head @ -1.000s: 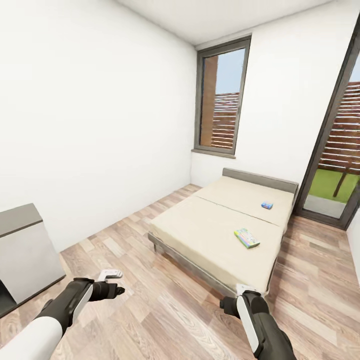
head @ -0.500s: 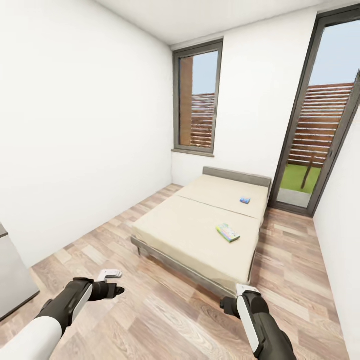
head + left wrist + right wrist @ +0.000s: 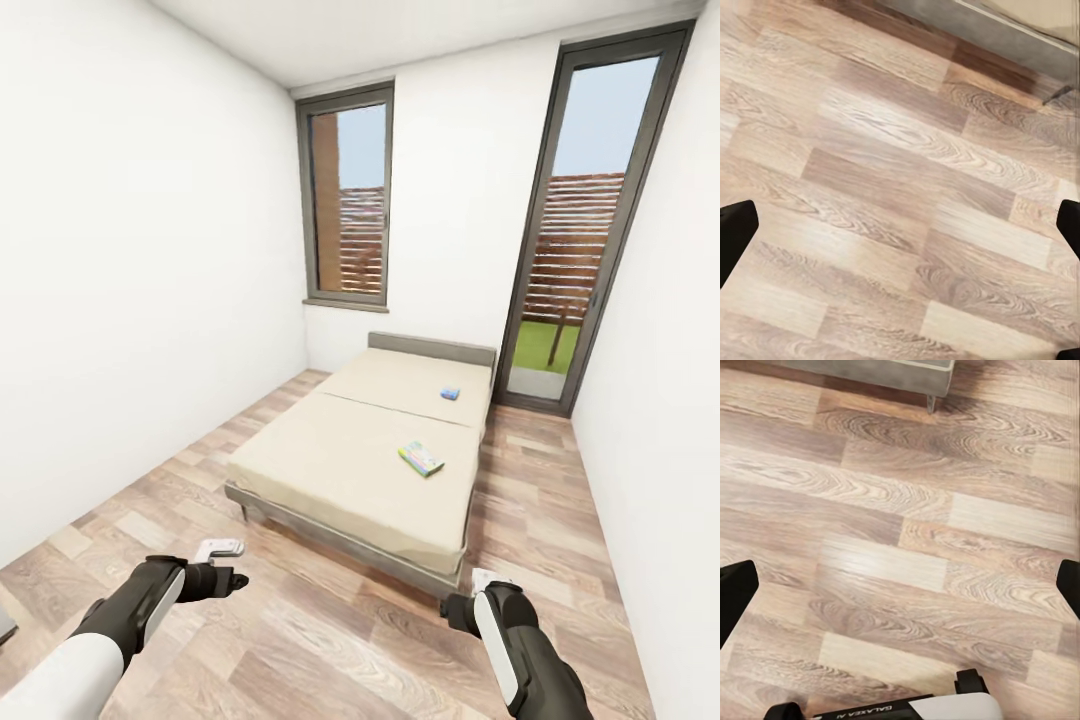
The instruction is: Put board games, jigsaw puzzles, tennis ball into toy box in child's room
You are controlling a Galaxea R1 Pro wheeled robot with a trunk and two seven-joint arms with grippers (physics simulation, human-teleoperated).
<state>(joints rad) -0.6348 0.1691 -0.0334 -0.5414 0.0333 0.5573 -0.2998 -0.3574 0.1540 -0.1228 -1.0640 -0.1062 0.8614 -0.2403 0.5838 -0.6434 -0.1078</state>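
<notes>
Approach to the bed, both claws spread apart and holding nothing.
2 flat printed board-game boxes (image 3: 421, 459) lie right of centre on the beige, grey-framed bed (image 3: 330, 455); the right claw (image 3: 478, 578) is nearer than the left claw (image 3: 222, 549).

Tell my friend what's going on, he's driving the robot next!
Left end effector: open, holding nothing, over the wood floor.
Right end effector: open and holding nothing too.
Two board games lie on the bed ahead: the multicoloured one nearer, the small blue one up by the headboard.
Done: from here, nothing is picked up yet.
Left: drive to the bed, grab both games, then carry them to the toy box on the table.
</notes>
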